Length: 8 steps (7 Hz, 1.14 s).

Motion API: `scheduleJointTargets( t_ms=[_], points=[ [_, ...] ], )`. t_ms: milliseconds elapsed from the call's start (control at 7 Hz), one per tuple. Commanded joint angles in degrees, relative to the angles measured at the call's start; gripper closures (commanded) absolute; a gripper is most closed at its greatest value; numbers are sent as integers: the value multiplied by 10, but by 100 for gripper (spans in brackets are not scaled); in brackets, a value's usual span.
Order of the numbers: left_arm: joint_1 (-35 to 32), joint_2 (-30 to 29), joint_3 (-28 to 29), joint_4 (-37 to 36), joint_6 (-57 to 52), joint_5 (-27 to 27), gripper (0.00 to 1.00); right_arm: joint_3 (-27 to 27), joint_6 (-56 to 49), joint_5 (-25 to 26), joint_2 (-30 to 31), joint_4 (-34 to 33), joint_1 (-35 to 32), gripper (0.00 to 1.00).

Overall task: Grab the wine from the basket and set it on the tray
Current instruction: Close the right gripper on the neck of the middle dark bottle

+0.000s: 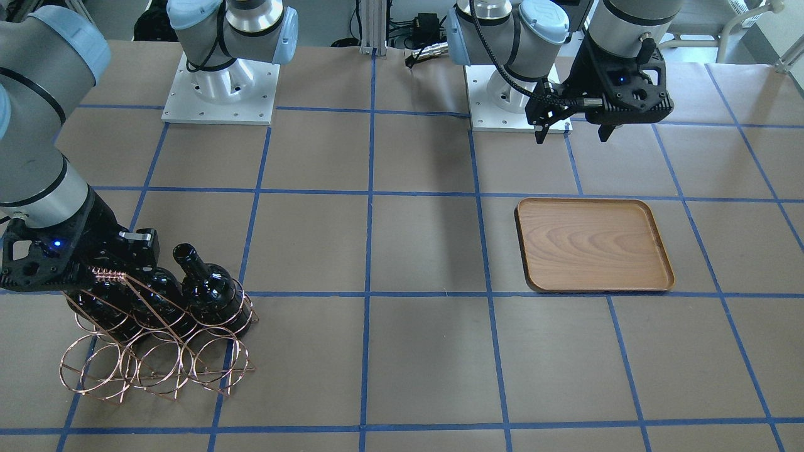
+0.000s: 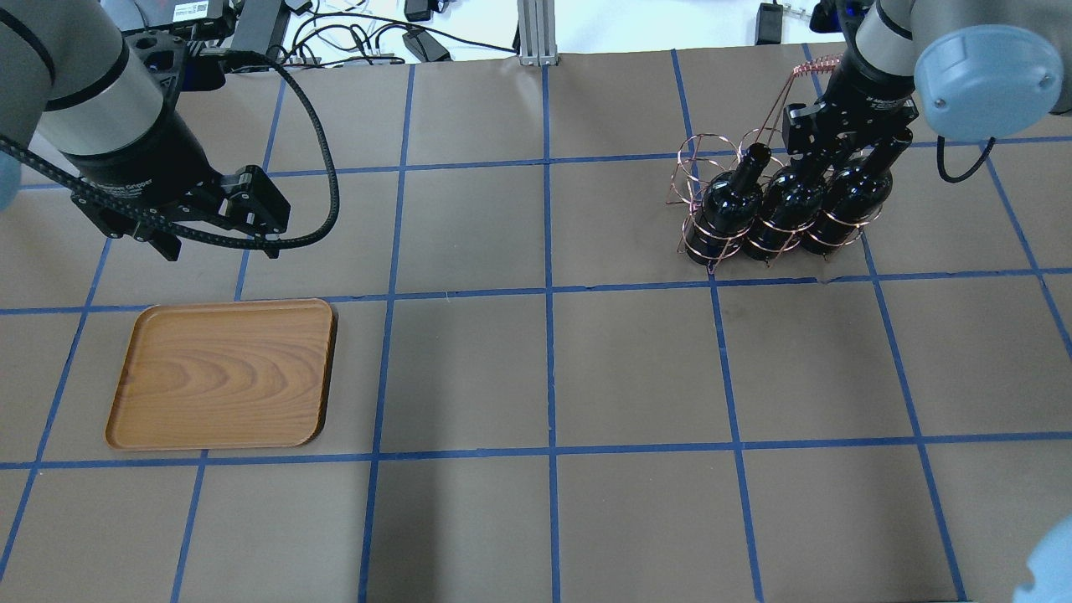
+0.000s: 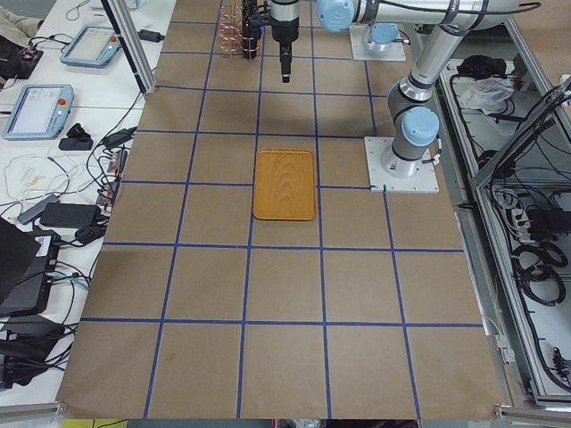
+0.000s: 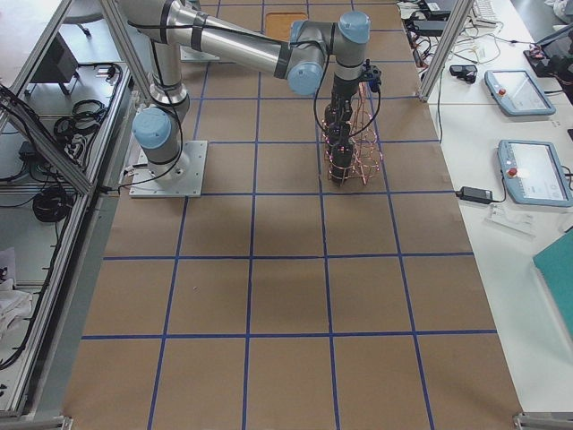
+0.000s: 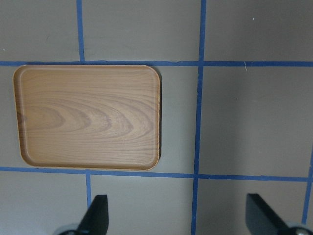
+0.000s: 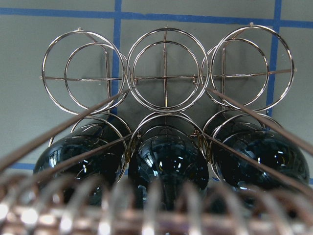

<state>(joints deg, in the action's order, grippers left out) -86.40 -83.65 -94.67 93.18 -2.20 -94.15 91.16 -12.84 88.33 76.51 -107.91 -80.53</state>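
Note:
Three black wine bottles stand leaning in the copper wire basket [image 2: 699, 159]: one [image 2: 724, 205] with its neck free, a middle one [image 2: 783, 209] and an outer one [image 2: 842, 209]. My right gripper [image 2: 825, 151] is down at the middle bottle's neck, beside the coiled handle [image 1: 108, 274]. Its fingers are hidden, so I cannot tell if they grip. The right wrist view looks down on the bottles [image 6: 171, 164] and rings [image 6: 166, 73]. The wooden tray [image 2: 222, 373] lies bare. My left gripper [image 2: 219, 247] hangs open above the table, beyond the tray's far edge [image 5: 88, 117].
The table is brown paper with a blue tape grid. The two arm bases [image 1: 220, 94] stand at the robot's edge. Cables and tablets lie off the table's far side [image 3: 53, 107]. The basket's front rings [image 1: 157, 364] hold no bottles.

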Motion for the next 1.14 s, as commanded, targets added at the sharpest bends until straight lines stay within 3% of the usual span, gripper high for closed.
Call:
scheduleJointTargets(
  t_ms=[0, 429, 714, 1000],
  points=[
    [1, 1, 0, 0, 0, -1, 0, 0, 3, 0, 0, -1, -3, 62],
    [1, 1, 0, -2, 0, 0, 0, -4, 0, 0, 2, -1, -3, 90],
    [4, 0, -1, -1, -1, 0, 0, -56, 1, 1, 2, 24, -3, 90],
    [4, -1, -1, -1, -1, 0, 0, -174, 3, 1, 6, 173, -3, 90]
  ],
)
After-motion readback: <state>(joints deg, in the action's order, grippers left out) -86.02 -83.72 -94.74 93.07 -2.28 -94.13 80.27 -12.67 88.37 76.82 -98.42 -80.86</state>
